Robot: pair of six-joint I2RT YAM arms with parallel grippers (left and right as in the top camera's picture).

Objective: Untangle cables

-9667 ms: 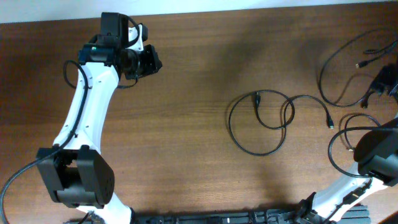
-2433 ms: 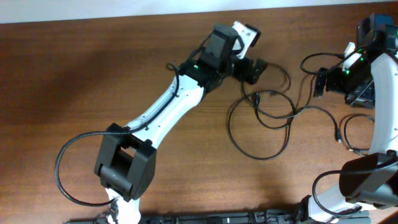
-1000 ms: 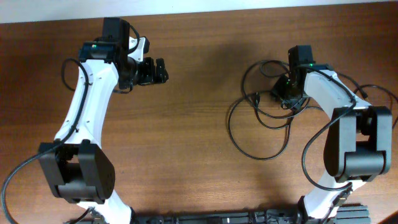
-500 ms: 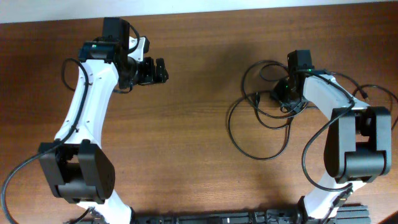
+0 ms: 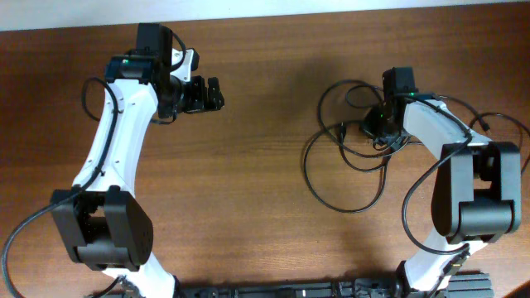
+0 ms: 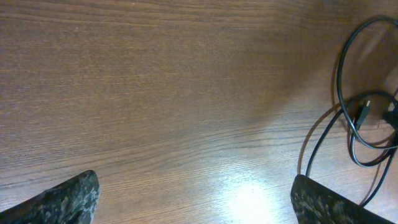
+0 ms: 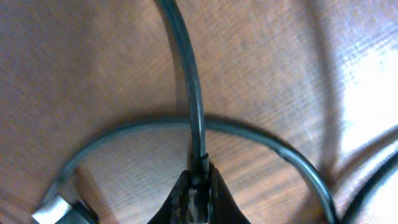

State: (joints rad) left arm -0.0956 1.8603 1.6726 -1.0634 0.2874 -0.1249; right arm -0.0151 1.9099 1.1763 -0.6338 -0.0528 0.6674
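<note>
On the side nearest the robot, a big round loop (image 5: 306,174) of thin black cord lies flat on the brown wooden bench (image 5: 248,215). It is part of the cables (image 5: 364,165). They sit in a loose bunch on the right half of the bench, and their loops cross over each other.

A little farther in, the right pincer (image 5: 374,127) is down in the middle of that bunch. It is clenched tight on one cord. From the right wrist, its two dark fingertips (image 7: 183,199) squeeze the held cord (image 7: 188,74), which runs straight away from them. Just past the tips, the held cord crosses a curved cord (image 7: 124,132) that bends like an arch on the wood. A small silver plug (image 7: 53,210) shows at the low left corner, by the end of that arch.

Past the right pincer, a smaller loop (image 5: 325,98) curls toward the far edge of the bench. One more cord trails off to the right.

Farthest away, on the left side, is the left pincer (image 5: 217,93). It is well apart from the cables. It is spread wide and holds nothing. From the left wrist, its speckled fingers (image 6: 68,196) sit in the two bottom corners with bare wood between them. The cable loops and a little black plug (image 6: 364,112) show at the right edge.
</note>
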